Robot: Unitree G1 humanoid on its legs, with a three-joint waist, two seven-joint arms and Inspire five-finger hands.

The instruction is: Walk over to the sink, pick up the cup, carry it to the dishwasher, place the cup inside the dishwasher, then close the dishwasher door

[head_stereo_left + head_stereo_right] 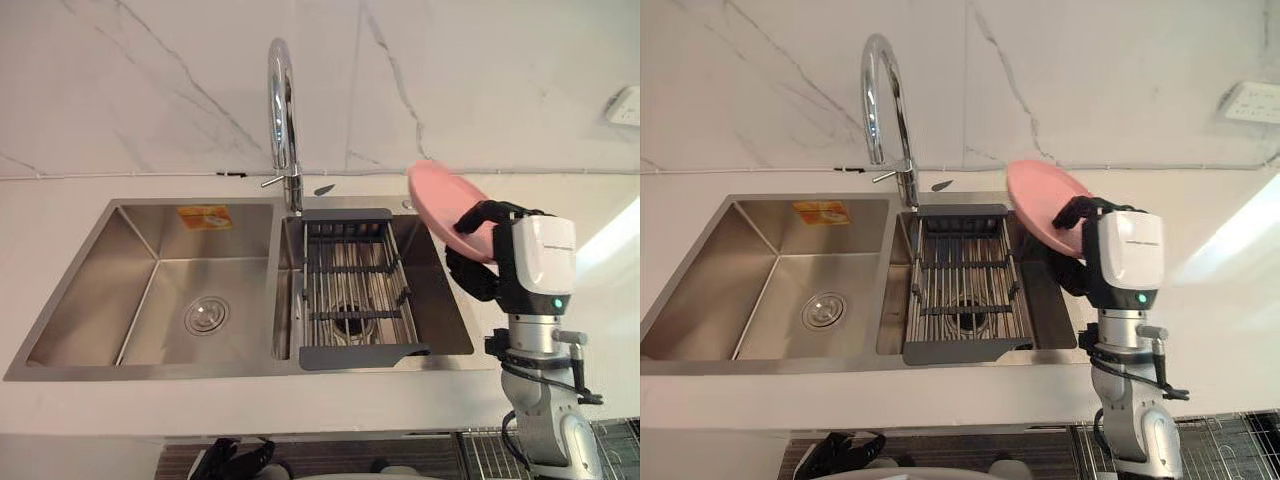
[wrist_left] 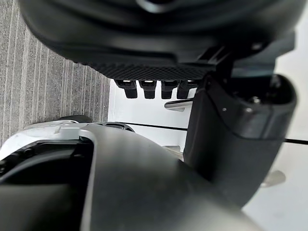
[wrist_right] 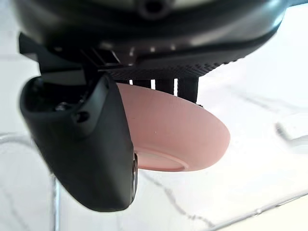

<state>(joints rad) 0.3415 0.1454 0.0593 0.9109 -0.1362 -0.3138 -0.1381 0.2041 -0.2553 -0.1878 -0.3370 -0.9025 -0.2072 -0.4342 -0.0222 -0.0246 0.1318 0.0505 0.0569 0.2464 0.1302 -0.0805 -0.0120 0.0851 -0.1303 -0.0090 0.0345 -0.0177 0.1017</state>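
Observation:
No cup shows; the thing in hand is a pink shallow dish [image 1: 440,200]. My right hand [image 1: 478,272] is shut on it, fingers curled over its rim and thumb under it, as the right wrist view shows the dish [image 3: 178,134]. The dish is tilted and held in the air over the right edge of the steel double sink [image 1: 150,290]. My left hand [image 1: 235,462] hangs low in front of the counter with relaxed fingers and nothing in it.
A dark drain rack [image 1: 355,285] spans the right basin, and a tall chrome faucet [image 1: 283,110] rises behind the divider. White counter surrounds the sink, with a marble wall behind it. A wire rack [image 1: 620,445] shows below the counter at lower right.

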